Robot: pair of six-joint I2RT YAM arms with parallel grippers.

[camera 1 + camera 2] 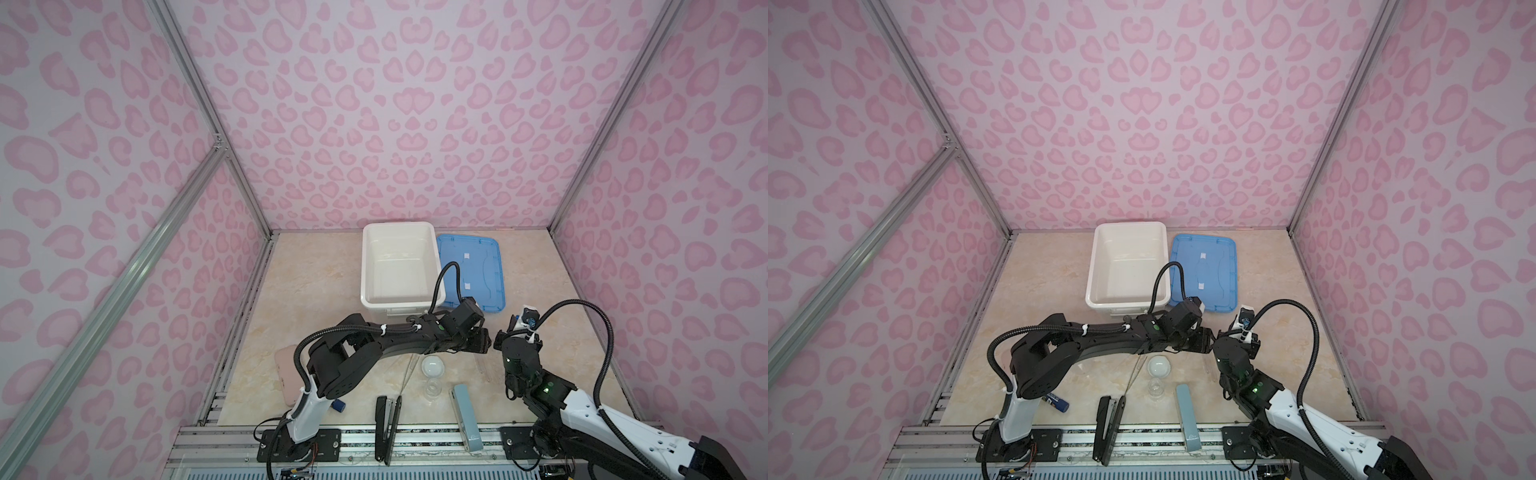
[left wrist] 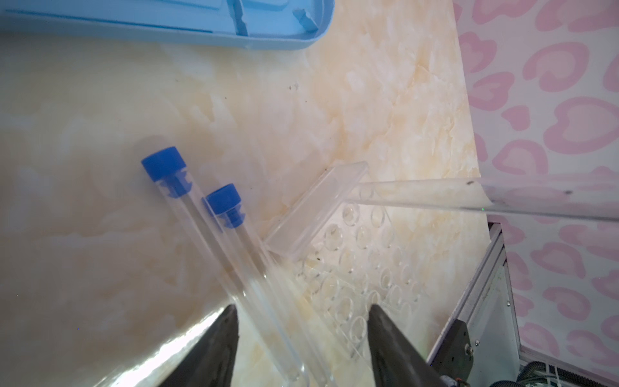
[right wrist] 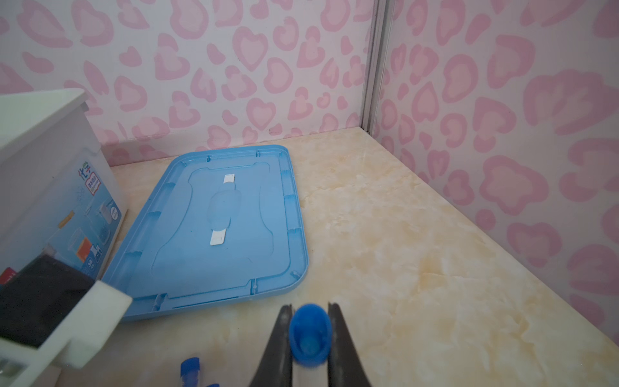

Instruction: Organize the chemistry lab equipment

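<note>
The white bin (image 1: pixel 401 266) stood at the back of the table, the blue lid (image 1: pixel 471 270) flat beside it. Nearer, two blue-capped tubes (image 2: pixel 163 164) lay slanted against the clear rack (image 2: pixel 315 214); the left gripper (image 2: pixel 301 308) straddled them half open, any grip impossible to tell. The right gripper (image 3: pixel 310 306) pinched a third tube (image 3: pixel 310 335) by its cap, its far end at the rack

We find a robot test cell: pink patterned wall panels (image 1: pixel 415 104) on aluminium framing (image 1: pixel 124 282), marble-look tabletop (image 1: pixel 316 282), two robot arms (image 1: pixel 395 347) bolted to a slotted rail (image 1: pixel 428 440).
</note>
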